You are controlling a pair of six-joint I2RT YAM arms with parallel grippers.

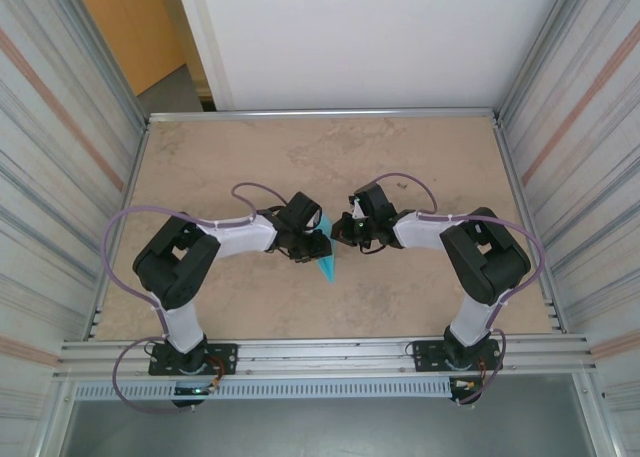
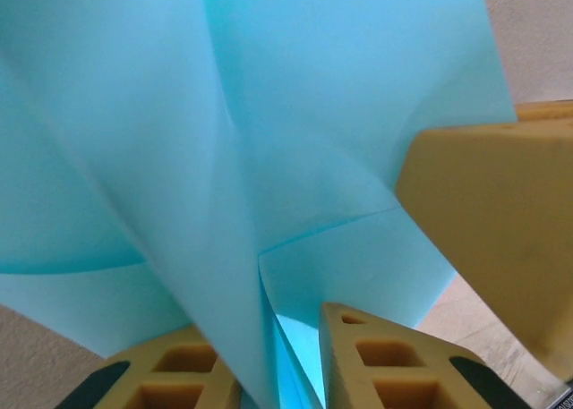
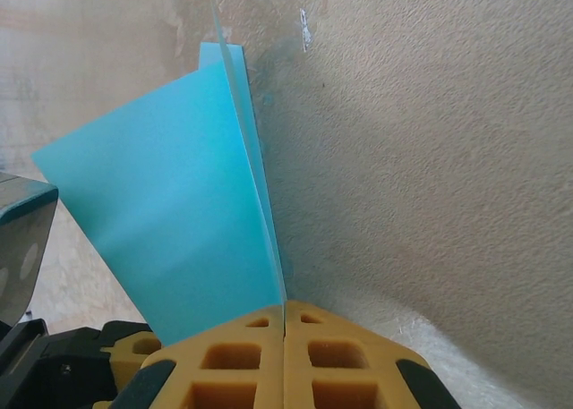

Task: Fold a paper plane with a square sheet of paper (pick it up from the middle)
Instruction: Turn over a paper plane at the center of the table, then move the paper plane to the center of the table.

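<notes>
Between the 2 tan pads of the right pincer (image 3: 285, 309) I see the thin edge of the paper (image 3: 179, 212) clamped tight. The pads meet with no gap, and the folded layers rise straight out of their seam. Those pads look matte and spongy, with square hollows moulded into them. Ahead of this pincer the paper is a smooth, flat, light-blue panel with a crisp straight crease down its right side. Behind it lies the table (image 3: 430, 140), beige, grainy and stone-like.

Just beside it, the left pincer (image 1: 314, 245) faces it nearly tip to tip. From between the 2 sets of tips the paper pokes out toward the arm bases as a narrow pointed wedge.

On the left wrist view, the left pincer's pads stand a little apart, with creased layers of paper filling the slot. I cannot tell whether they press it. Beyond those pads the sheet fans out wide with soft creases, and a larger tan block (image 2: 488, 230) overlaps its right edge.
</notes>
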